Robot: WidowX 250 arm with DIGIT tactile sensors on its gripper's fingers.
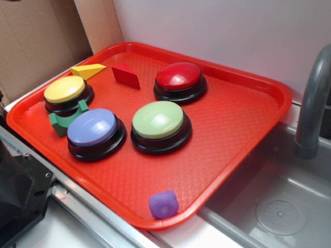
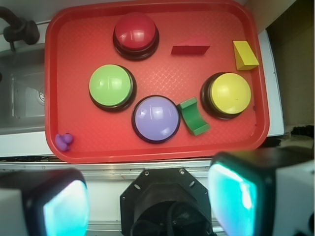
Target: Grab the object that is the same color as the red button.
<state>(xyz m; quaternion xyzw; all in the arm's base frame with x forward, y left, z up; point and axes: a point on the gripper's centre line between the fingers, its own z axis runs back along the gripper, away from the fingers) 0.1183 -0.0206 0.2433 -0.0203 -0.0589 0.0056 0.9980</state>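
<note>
The small red wedge block (image 1: pixel 126 75) lies on the red tray (image 1: pixel 227 139) at the back, between the yellow wedge and the red button (image 1: pixel 179 80). In the wrist view the red wedge (image 2: pixel 191 46) is right of the red button (image 2: pixel 136 34). My gripper (image 2: pixel 147 199) is open and empty, high up, about over the tray's near edge (image 2: pixel 147 152). Its two fingers (image 2: pixel 64 204) show at the bottom with glowing cyan pads. The gripper is out of the exterior view.
On the tray stand a green button (image 1: pixel 159 125), a blue-purple button (image 1: pixel 94 133) and a yellow button (image 1: pixel 66 94). A yellow wedge (image 1: pixel 88 70), a green arch block (image 1: pixel 63 121) and a small purple toy (image 1: pixel 163 204) lie there too. A sink with faucet (image 1: pixel 310 103) is at the right.
</note>
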